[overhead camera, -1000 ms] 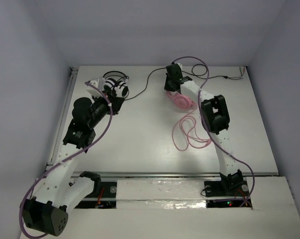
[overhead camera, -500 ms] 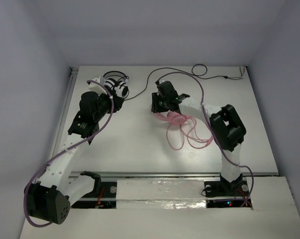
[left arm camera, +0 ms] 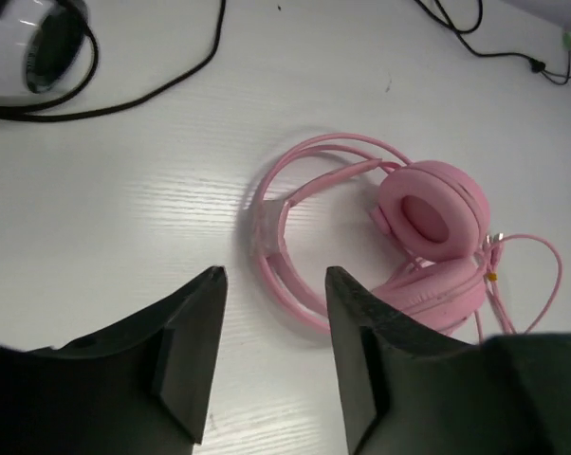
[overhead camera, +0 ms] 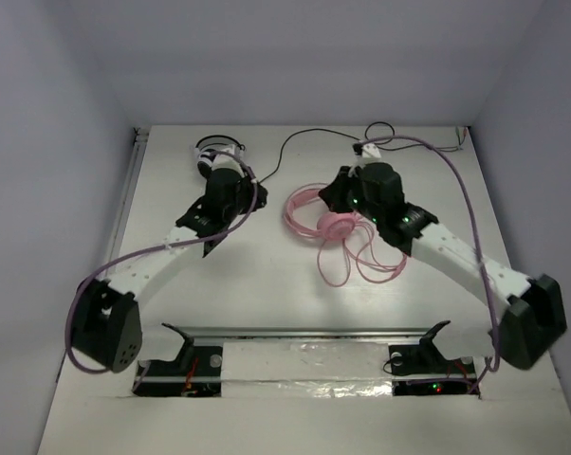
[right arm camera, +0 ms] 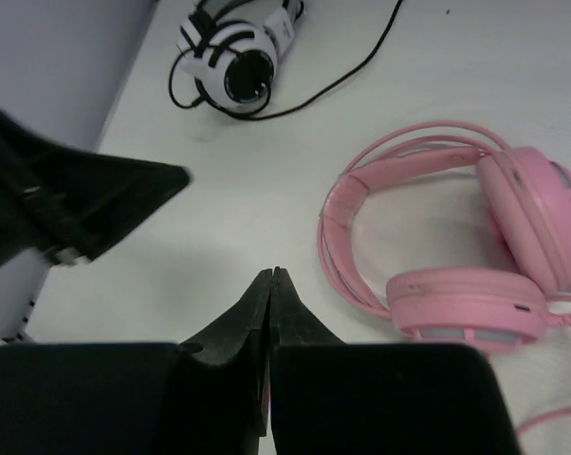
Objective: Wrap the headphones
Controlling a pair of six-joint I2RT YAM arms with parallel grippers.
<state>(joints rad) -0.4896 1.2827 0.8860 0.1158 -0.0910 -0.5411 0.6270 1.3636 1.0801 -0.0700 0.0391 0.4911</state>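
Above the table (overhead camera: 267, 284), the overhead view shows the pink headphones (overhead camera: 335, 226) lying flat, with their thin cable (overhead camera: 357, 265) looped on their near side. The left gripper (overhead camera: 238, 185) hangs to their left and the right gripper (overhead camera: 338, 193) close by their far side. Seen from the left wrist, its fingers stand spread and empty, short of the headphones' headband. From the right wrist, its fingers are pressed together on nothing, left of the headphones; black-and-white headphones (right arm camera: 233, 62) lie beyond.

Headphones (overhead camera: 335, 227) farther left, free of the closed right claw (right arm camera: 269, 277).
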